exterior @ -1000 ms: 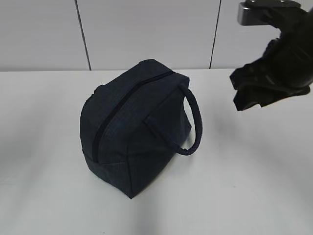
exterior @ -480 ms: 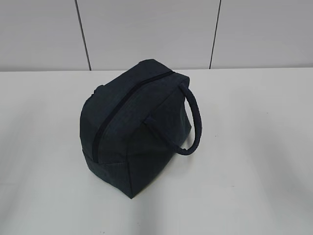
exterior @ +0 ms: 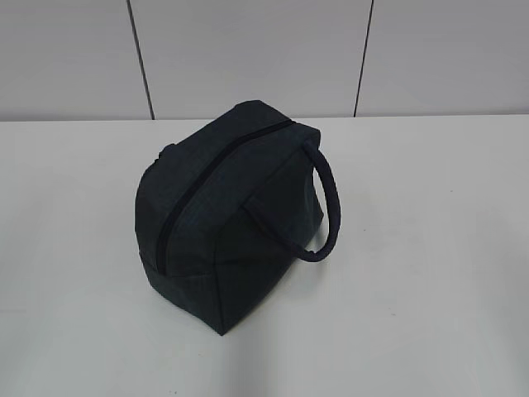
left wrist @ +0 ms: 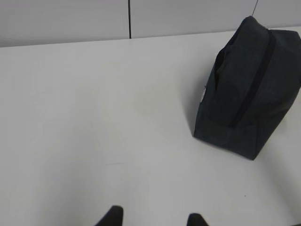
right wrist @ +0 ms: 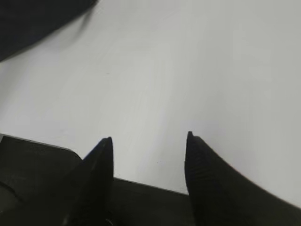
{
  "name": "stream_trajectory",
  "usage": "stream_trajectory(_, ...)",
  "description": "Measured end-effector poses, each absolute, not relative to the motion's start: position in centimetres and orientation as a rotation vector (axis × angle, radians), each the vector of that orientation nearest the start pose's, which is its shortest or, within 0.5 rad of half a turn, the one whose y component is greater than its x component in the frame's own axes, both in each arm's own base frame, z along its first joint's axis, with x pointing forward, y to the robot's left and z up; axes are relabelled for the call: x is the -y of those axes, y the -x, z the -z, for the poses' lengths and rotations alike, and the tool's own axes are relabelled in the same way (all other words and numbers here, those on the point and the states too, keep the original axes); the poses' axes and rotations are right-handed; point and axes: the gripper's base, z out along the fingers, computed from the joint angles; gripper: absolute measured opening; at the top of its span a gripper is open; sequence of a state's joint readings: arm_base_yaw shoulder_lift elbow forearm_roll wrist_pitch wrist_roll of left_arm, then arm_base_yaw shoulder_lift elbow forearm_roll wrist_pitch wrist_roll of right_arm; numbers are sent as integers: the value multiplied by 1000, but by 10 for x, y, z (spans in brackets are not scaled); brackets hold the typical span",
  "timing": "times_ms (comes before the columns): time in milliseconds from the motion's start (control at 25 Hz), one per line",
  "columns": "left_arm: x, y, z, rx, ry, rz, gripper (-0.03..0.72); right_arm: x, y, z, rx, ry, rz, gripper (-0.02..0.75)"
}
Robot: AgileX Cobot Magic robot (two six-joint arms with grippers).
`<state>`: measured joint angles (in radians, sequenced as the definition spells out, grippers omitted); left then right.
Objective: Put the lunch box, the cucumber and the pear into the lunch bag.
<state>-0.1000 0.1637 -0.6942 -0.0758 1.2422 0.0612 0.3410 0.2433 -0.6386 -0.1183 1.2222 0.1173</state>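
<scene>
The dark navy lunch bag (exterior: 227, 219) stands zipped shut in the middle of the white table, its looped handle (exterior: 328, 207) hanging to the right. In the left wrist view the lunch bag (left wrist: 249, 89) is at the upper right, well away from my left gripper (left wrist: 153, 217), whose two black tips stand apart over bare table with nothing between them. A corner of the lunch bag (right wrist: 33, 19) fills the top left of the right wrist view; my right gripper (right wrist: 149, 141) is open and empty over the table. The lunch box, cucumber and pear are out of view. Neither arm shows in the exterior view.
The white table (exterior: 430, 273) spreads wide on all sides of the bag. A pale panelled wall (exterior: 248, 58) closes off the back edge.
The right arm, seen at the upper right of the exterior view a second ago, has withdrawn out of that view. The bag has not moved.
</scene>
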Motion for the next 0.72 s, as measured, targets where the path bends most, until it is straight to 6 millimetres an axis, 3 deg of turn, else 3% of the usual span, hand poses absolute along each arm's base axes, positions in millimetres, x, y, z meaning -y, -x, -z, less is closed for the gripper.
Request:
stream_trajectory(280,4,24,-284,-2133,-187,112,257,11,1,-270,-2172,245,-102,391)
stream_trajectory(720,6,14,-281,-2053,-180,123,255,13,8,-269,-2110,251,-115,391)
